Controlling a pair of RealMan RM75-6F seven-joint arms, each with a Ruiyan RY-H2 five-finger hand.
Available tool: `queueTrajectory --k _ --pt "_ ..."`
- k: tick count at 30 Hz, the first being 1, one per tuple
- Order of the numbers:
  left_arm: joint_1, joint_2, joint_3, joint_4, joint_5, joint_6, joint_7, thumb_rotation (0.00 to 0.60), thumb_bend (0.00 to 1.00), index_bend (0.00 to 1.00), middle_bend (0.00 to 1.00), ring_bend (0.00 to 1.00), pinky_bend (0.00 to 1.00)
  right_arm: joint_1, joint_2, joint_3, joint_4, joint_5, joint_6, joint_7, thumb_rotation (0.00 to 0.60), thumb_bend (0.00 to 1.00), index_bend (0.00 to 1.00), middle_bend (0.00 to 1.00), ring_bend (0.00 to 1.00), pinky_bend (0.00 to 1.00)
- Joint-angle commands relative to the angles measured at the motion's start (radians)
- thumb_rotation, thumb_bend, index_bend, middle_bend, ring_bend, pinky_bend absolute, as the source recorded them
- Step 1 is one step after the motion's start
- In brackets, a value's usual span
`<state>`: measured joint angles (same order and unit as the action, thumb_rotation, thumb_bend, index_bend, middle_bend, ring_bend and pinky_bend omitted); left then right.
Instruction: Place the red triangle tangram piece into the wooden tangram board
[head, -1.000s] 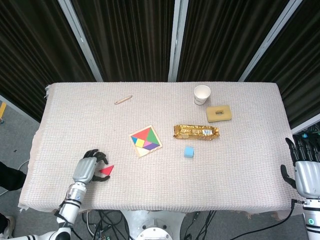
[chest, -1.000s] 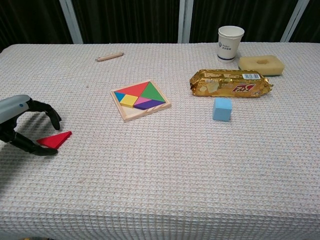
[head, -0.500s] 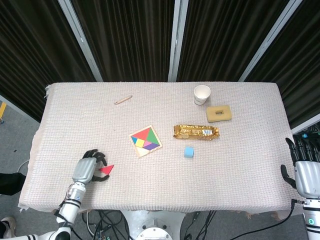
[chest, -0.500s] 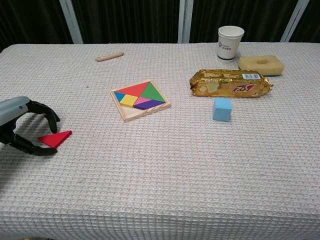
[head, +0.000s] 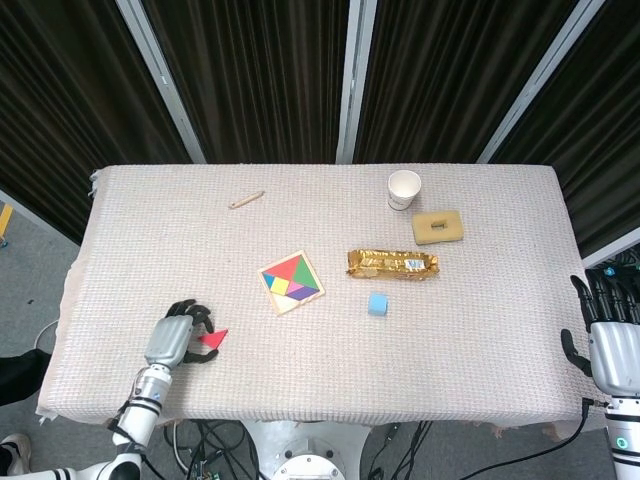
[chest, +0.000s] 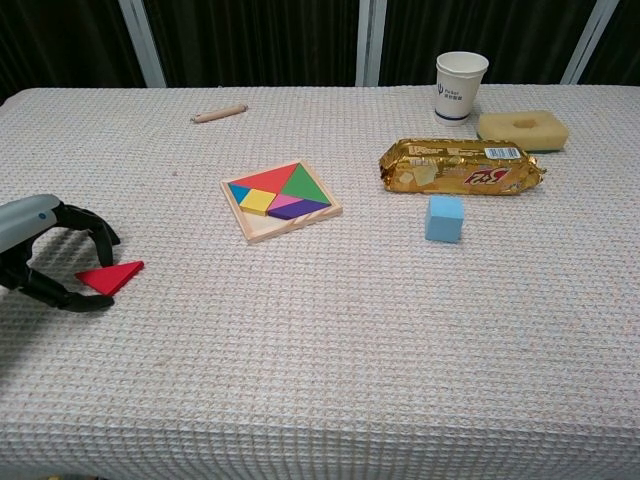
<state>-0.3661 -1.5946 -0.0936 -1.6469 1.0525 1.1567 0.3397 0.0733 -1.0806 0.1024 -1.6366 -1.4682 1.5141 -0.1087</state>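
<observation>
The red triangle piece (chest: 110, 277) (head: 211, 340) lies flat on the cloth near the table's front left. My left hand (chest: 45, 255) (head: 178, 338) arches over its left corner, fingers (chest: 98, 233) behind and thumb in front, both touching the piece. The wooden tangram board (chest: 280, 201) (head: 291, 282) sits mid-table with several coloured pieces in it, well right of the triangle. My right hand (head: 603, 335) hangs off the table's right edge, fingers spread, holding nothing; the chest view does not show it.
A blue cube (chest: 444, 218), a gold snack packet (chest: 462, 166), a yellow sponge (chest: 523, 127) and a paper cup (chest: 460, 86) stand on the right half. A wooden stick (chest: 219, 114) lies at the back left.
My left hand has closed slightly around the triangle. The triangle has turned slightly; the right hand has not moved.
</observation>
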Motion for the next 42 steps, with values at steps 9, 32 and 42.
queueTrajectory --k 9,32,42 --pt "-0.003 0.014 -0.008 -0.023 0.027 0.015 -0.019 0.600 0.28 0.53 0.30 0.10 0.11 -0.001 0.000 0.001 0.001 -0.001 0.003 0.001 0.600 0.34 0.00 0.00 0.00 0.00" --pt "-0.151 -0.054 -0.127 -0.022 -0.087 -0.060 0.056 0.600 0.28 0.54 0.31 0.10 0.11 -0.023 0.028 0.031 0.007 0.027 0.048 0.055 0.600 0.34 0.00 0.00 0.00 0.00" --pt "-0.214 -0.101 -0.152 -0.004 -0.067 -0.055 0.067 0.600 0.28 0.54 0.30 0.10 0.11 -0.035 0.046 0.044 0.025 0.036 0.067 0.104 0.600 0.34 0.00 0.00 0.00 0.00"
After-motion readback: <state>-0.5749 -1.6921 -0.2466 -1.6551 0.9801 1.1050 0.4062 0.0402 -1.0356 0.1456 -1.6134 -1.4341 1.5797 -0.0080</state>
